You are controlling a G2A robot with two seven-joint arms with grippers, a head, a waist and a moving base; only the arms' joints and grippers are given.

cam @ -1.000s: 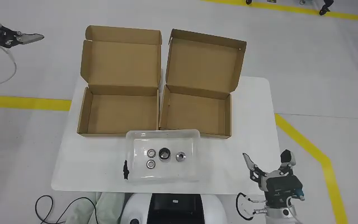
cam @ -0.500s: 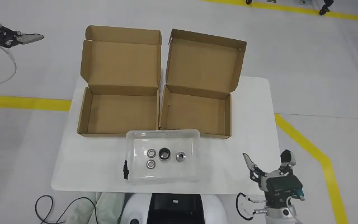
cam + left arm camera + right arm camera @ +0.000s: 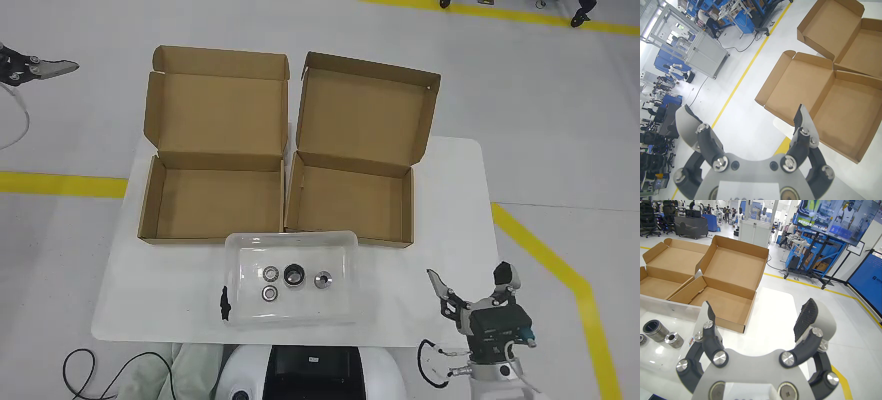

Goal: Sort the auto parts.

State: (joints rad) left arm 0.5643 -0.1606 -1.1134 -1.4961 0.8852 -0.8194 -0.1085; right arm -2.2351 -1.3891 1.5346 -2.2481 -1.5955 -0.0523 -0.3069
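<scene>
I am holding my right gripper (image 3: 759, 306) wide open with nothing between its fingers, over the near right corner of the white table (image 3: 450, 190). Just to its left, a clear tray (image 3: 290, 238) is sitting at the table's near edge, holding the metal parts. My right wrist camera is catching them side-on as a tall sleeve (image 3: 654, 330) and a short collar (image 3: 674, 340) close to it. The top view is adding two small rings (image 3: 270, 272) and a small black piece (image 3: 224, 300) at the tray's left edge. Behind the tray, a left box (image 3: 212, 203) and a right box (image 3: 345, 205) are lying open side by side, lids folded back. Farthest off, my left gripper (image 3: 743, 111) is hanging wide open and empty over the floor, well beyond the table's far left corner.
</scene>
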